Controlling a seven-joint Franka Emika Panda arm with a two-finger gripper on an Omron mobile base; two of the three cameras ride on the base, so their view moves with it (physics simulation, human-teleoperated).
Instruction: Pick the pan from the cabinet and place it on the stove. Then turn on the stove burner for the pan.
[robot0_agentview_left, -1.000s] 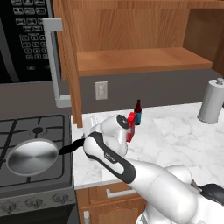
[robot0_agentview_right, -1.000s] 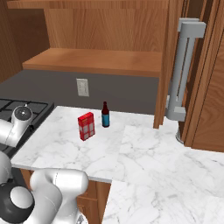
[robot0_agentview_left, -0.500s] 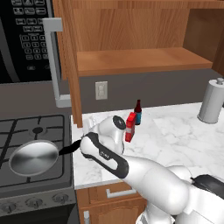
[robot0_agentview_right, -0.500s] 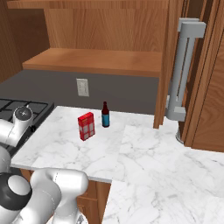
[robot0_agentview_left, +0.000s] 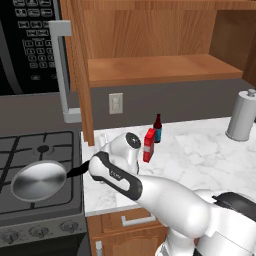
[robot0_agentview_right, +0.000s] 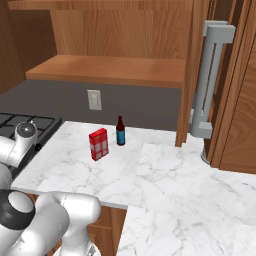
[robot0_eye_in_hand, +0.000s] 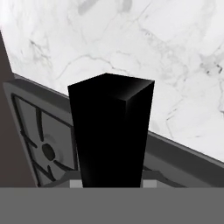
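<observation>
Pan over stove front burner, handle clamped in claw. Left: release pan, turn burner knob.

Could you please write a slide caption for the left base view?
Gripper holds the pan by its handle over the stove, below the open cabinet.

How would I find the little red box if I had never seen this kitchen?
Look at the white marble counter to the right of the stove, below the open wooden cabinet. The little red box stands upright there, just in front of the wall outlet. Beside it is a dark bottle, which is thin and round; the box is flat-sided and bright red.
</observation>
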